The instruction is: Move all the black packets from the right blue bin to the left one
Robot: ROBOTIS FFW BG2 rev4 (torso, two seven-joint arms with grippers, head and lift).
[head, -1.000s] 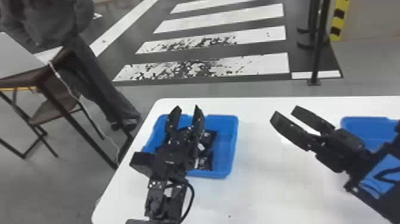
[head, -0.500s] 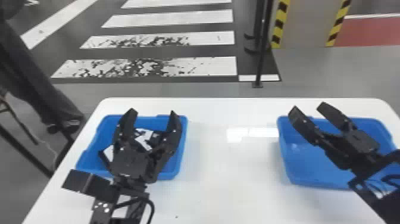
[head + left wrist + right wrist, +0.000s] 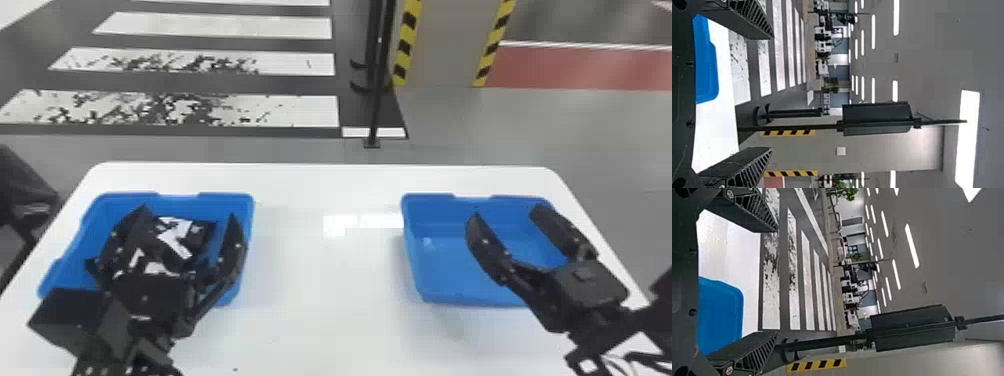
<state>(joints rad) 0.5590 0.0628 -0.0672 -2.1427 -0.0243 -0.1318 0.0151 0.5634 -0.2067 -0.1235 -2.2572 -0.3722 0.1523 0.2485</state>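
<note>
Black packets (image 3: 202,234) in left blue bin (image 3: 227,199), frame left. Newly spread wide: left hand (image 3: 189,212), right hand (image 3: 506,212). In fuller view, frame right: right blue bin (image 3: 450,265). Probably finished transferring.

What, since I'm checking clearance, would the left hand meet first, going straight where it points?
The left hand seems to have a free way over the left bin and table, well above them.

Black arms (image 3: 107,320), boxy housings (image 3: 590,287); tapering, slatted jaws (silver-headed screws (image 3: 730,194) set near their roots).
</note>
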